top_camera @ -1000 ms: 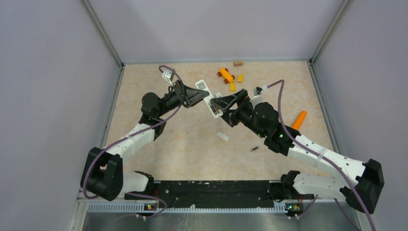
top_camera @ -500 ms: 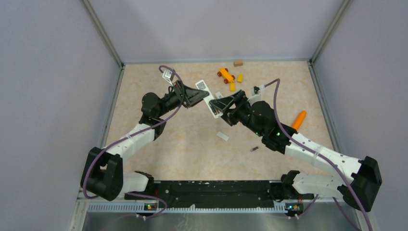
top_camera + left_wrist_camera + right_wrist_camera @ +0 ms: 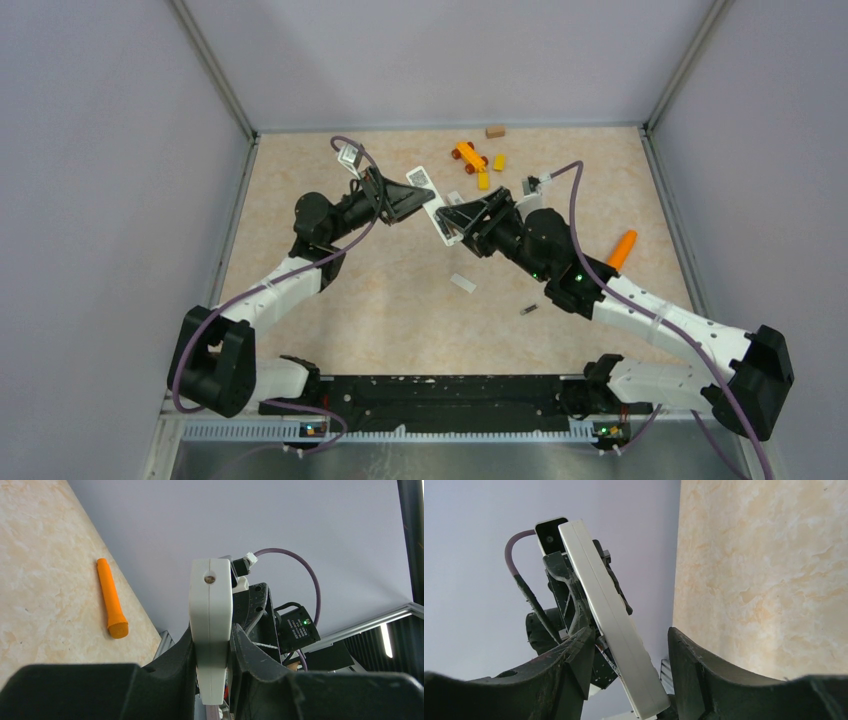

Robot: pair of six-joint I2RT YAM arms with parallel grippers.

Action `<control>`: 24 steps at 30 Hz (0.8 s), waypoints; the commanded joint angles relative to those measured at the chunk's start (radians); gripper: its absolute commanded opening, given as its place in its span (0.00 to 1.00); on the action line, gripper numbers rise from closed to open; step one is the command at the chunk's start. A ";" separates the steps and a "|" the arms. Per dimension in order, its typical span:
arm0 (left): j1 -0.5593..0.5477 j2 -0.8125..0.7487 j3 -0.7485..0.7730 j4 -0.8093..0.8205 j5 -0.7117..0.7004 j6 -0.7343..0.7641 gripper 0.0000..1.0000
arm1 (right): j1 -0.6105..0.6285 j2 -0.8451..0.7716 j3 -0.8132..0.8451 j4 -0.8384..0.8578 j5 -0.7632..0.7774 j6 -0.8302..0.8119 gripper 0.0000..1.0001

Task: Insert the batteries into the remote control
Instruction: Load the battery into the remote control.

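The white remote control [image 3: 424,184] hangs in the air above the middle of the table, and my left gripper [image 3: 413,201] is shut on it. In the left wrist view both fingers press its sides [image 3: 211,625]. My right gripper [image 3: 455,219] is open around the remote's other end [image 3: 616,630]: a gap shows between the remote and the right finger [image 3: 704,670]. A dark printed cell [image 3: 609,659] lies against the remote's underside by the left finger. Another battery [image 3: 530,309] lies on the table. The thin white back cover [image 3: 462,283] rests near it.
An orange carrot-shaped toy [image 3: 622,249] lies at the right. Yellow and orange toy pieces [image 3: 470,156], a yellow block [image 3: 499,162] and a wooden block [image 3: 494,131] sit near the back wall. Grey walls close in three sides.
My right gripper's jaws have narrowed around the remote's end, and the right arm has edged slightly left. The left arm and the remote have stayed still.
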 commanded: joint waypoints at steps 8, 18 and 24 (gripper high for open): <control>0.000 -0.012 0.018 0.081 0.009 0.022 0.00 | -0.013 0.005 0.028 0.008 -0.004 -0.027 0.74; 0.000 -0.014 0.011 0.090 0.020 0.025 0.00 | -0.017 0.021 0.051 0.031 -0.010 -0.046 0.79; -0.001 -0.018 0.015 0.088 0.022 0.023 0.00 | -0.023 0.048 0.063 0.008 -0.039 -0.040 0.63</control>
